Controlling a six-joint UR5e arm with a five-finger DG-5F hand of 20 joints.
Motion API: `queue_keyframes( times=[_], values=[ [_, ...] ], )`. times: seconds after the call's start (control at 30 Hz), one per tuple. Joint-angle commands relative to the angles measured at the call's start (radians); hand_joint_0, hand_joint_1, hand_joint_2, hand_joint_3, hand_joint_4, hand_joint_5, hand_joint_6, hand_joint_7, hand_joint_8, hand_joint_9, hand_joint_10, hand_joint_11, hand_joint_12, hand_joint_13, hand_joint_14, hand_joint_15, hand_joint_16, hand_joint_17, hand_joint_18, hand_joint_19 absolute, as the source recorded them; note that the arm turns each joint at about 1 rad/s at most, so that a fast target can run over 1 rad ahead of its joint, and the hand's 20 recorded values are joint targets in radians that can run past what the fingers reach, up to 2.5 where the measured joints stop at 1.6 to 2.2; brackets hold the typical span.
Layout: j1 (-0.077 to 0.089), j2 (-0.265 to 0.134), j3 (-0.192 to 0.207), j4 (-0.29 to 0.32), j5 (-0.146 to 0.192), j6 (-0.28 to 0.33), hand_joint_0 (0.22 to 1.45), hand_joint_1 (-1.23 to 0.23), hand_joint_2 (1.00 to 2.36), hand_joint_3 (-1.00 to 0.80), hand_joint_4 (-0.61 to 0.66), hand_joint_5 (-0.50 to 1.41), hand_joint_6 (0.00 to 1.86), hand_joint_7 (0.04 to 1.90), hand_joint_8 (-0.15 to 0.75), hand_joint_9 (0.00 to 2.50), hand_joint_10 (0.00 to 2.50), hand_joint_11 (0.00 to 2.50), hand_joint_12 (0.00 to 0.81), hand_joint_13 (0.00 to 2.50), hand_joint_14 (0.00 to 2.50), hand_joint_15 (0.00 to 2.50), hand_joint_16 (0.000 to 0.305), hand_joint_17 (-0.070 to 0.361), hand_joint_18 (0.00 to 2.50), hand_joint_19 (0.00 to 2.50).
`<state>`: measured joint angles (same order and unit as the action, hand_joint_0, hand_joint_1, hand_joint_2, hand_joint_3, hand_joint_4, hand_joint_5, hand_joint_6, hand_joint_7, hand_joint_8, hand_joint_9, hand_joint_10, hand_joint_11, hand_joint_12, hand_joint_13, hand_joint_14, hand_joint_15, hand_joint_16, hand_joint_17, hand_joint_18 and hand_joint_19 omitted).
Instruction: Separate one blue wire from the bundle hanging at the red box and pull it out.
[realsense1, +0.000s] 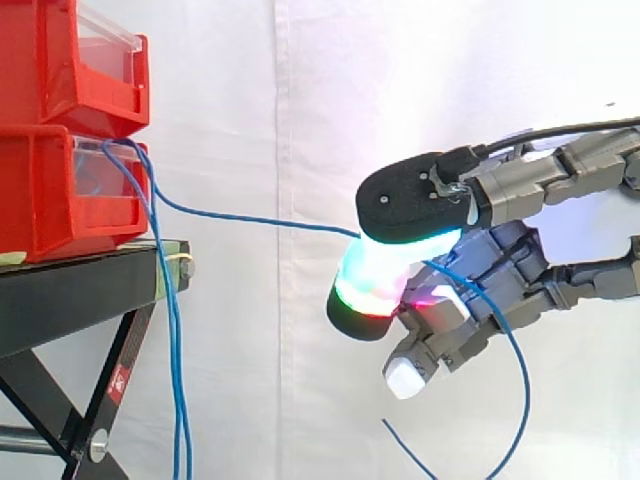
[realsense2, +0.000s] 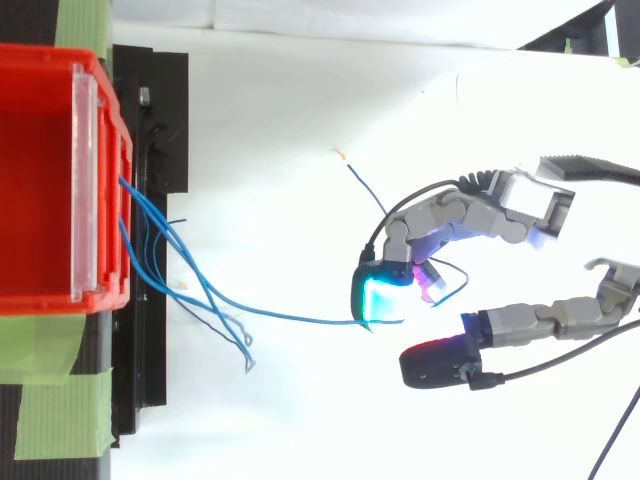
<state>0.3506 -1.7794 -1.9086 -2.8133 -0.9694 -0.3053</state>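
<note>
Blue wire (realsense1: 260, 222) level, box (realsense1: 60, 190) to hand (realsense1: 505, 255)

A robotics lab test cell, by every sign: a white curtain (realsense1: 300, 120) is hung as a plain backdrop, and red bins (realsense1: 40, 190) are stacked on a black stand (realsense1: 80, 285). Green tape (realsense2: 60, 400) is stuck across the stand's top. A robot hand (realsense1: 520, 265) with glowing pads is seen, a blue wire (realsense1: 250, 221) pinched in it.
</note>
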Motion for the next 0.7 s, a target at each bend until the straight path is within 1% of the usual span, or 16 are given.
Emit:
queue_keyframes(
  times=[0.0, 0.3, 0.47, 0.5, 0.53, 0.67],
  values=[
    [0.001, 0.000, 0.000, 0.000, 0.000, 0.000, 0.61, -0.75, 1.03, 0.04, -0.06, -0.14, 0.77, 1.22, 0.252, 0.49, 0.54, 1.89, 0.334, 0.39, 0.02, 0.50, 0.043, 0.096, 0.36, 0.60],
    [0.001, 0.000, 0.000, 0.000, 0.000, 0.000, 0.61, -0.75, 1.03, 0.04, -0.06, -0.14, 0.77, 1.21, 0.251, 0.47, 0.61, 1.89, 0.331, 0.39, 0.02, 0.50, 0.043, 0.096, 0.36, 0.59],
    [0.001, 0.000, 0.000, 0.000, 0.000, 0.000, 0.61, -0.75, 1.03, 0.03, -0.06, -0.14, 0.77, 1.21, 0.250, 0.47, 0.62, 1.94, 0.330, 0.39, 0.02, 0.51, 0.042, 0.095, 0.36, 0.59],
    [0.001, 0.000, 0.000, 0.000, 0.000, 0.000, 0.61, -0.75, 1.03, 0.03, -0.06, -0.14, 0.77, 1.21, 0.247, 0.46, 0.64, 1.93, 0.329, 0.39, 0.02, 0.51, 0.042, 0.095, 0.36, 0.60],
    [-0.001, 0.000, 0.000, 0.000, 0.000, 0.000, 0.61, -0.75, 1.02, 0.04, -0.06, -0.14, 0.78, 1.19, 0.248, 0.44, 0.75, 1.88, 0.330, 0.40, 0.02, 0.51, 0.042, 0.095, 0.36, 0.60],
    [0.001, 0.000, 0.000, 0.000, 0.000, 0.000, 0.61, -0.75, 1.02, 0.03, -0.05, -0.14, 0.78, 1.19, 0.252, 0.44, 0.77, 1.85, 0.328, 0.40, 0.02, 0.51, 0.042, 0.095, 0.36, 0.60]
  ],
)
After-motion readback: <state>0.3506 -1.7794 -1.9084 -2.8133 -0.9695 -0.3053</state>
